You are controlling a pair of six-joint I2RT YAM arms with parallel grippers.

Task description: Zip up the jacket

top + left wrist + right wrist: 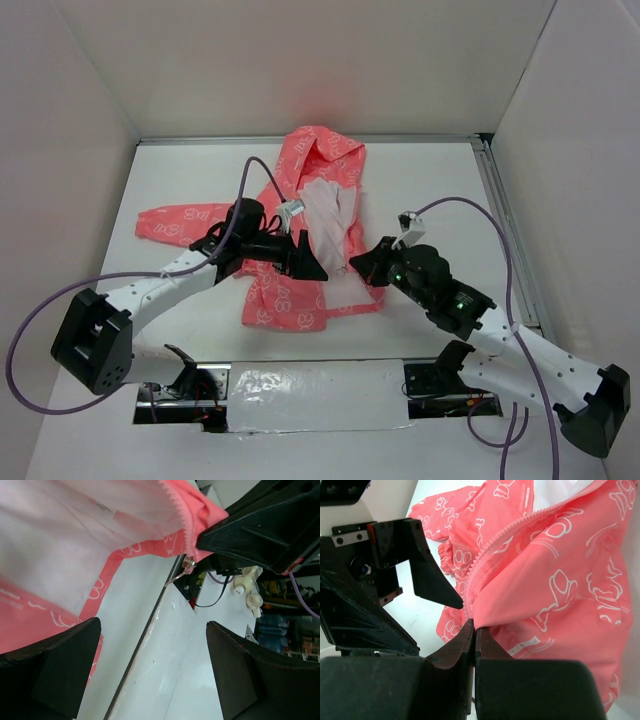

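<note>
**Item:** jacket (300,290), child's, one piece.
**Location:** middle of the white table (450,190), with the hood (322,150) toward 12 o'clock and the hem toward 6 o'clock.

**Hidden or unclear**
- Only one sleeve (175,222) shows, lying flat toward 9 o'clock. The other cannot be found in the overhead view.
- The left arm (170,280) crosses the front panel on the 9 o'clock side and covers part of it.
- In the right wrist view the foot of the zipper row disappears behind the closed fingertips.
- In the left wrist view a small metal piece (188,566) hangs at the fabric edge beside the teeth. Whether it is a slider or a pull cannot be told.
- Both wrist views cut the garment off at the frame edges.

**Appearance**
- The shell is coral-pink with a white printed pattern all over.
- The front lies open, exposing the pale whitish lining (330,215) from the hood down toward the hem.
- The zipper teeth (495,545) are pink and run unjoined along the one edge that shows.
- The fabric is creased and bunched near the hem.

**Grippers**
- The right gripper (474,628) sits at about 4 o'clock of the garment. Its fingers are pressed together, pinching a fold of the lower front edge at the bottom of the teeth row.
- The left gripper (305,258) is over the open front, just beside the right one on its 9 o'clock side. Its fingers (55,670) are spread wide with nothing between them and the jacket below. Whether the finger nearest the fabric touches it cannot be told.
</note>
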